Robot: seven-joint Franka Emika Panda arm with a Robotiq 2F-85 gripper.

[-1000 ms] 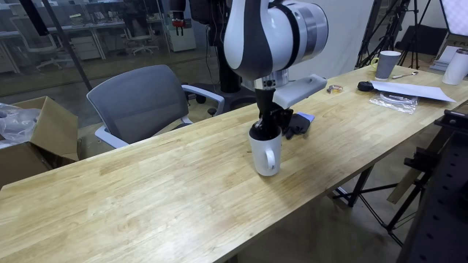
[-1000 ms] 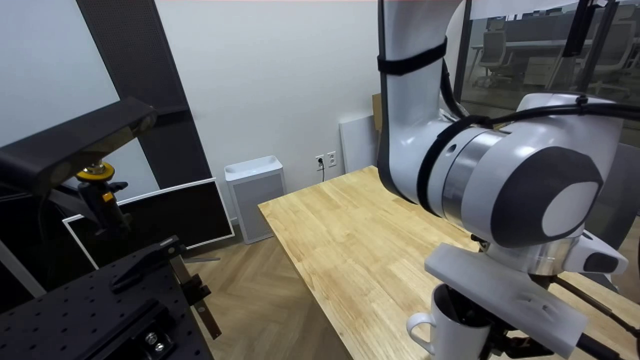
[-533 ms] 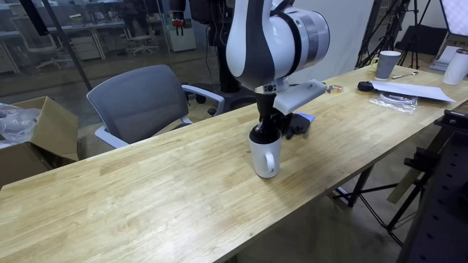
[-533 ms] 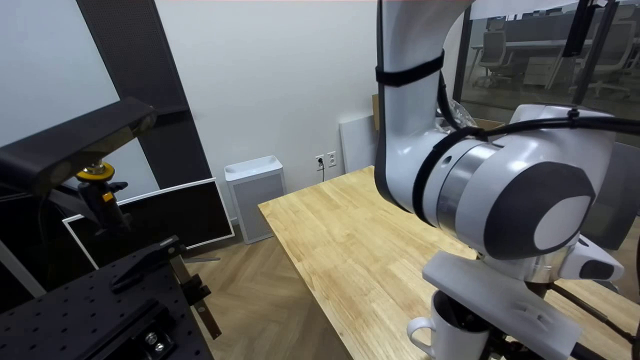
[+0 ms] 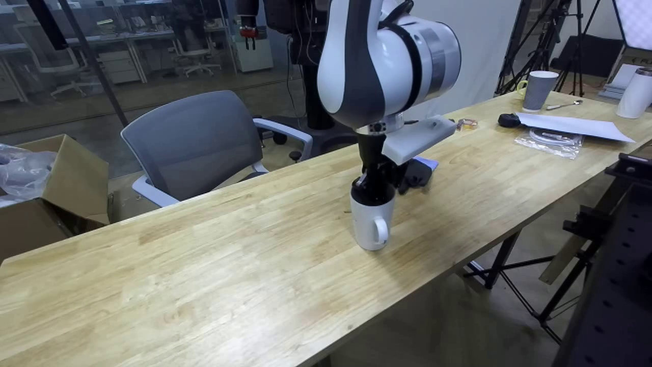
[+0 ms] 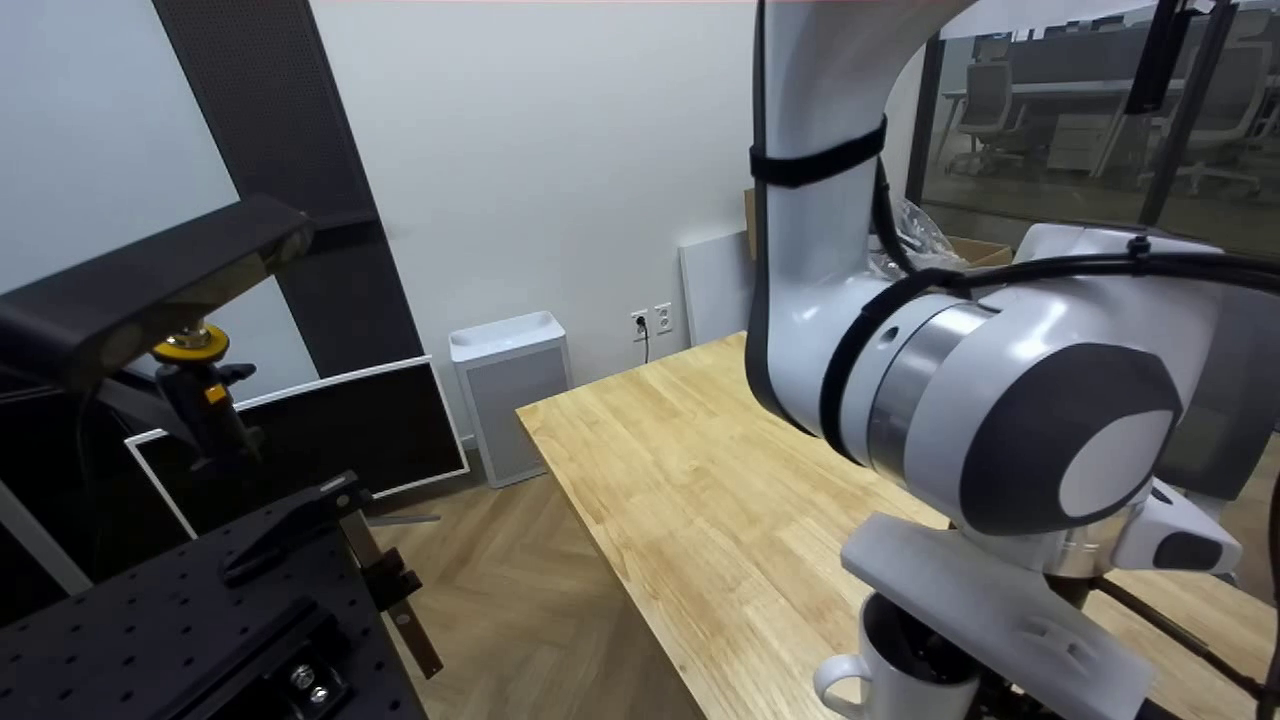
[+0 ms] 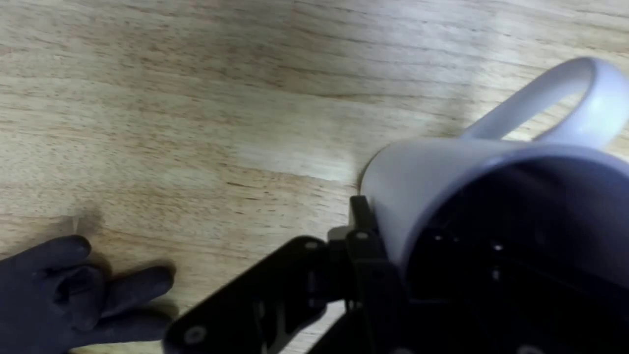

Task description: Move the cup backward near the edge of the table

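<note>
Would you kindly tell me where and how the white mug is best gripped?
Probably by the side wall of the white mug, from above and clear of the handle: the mug is open upward, so the pincer can straddle its wall, as it does here.

in an exterior view the table (image 5: 265, 255) is looked down on from a height, and a chair (image 5: 196, 145) beyond its far edge is faced. in an exterior view the table is looked along toward its end and a white wall (image 6: 560, 150), and the robot arm (image 6: 980, 420) is shown close. in the wrist view the table is faced from above at close range. the cup (image 5: 364, 224) is shared by all views, a dark glove (image 7: 44, 305) by the wrist view and an exterior view.
</note>
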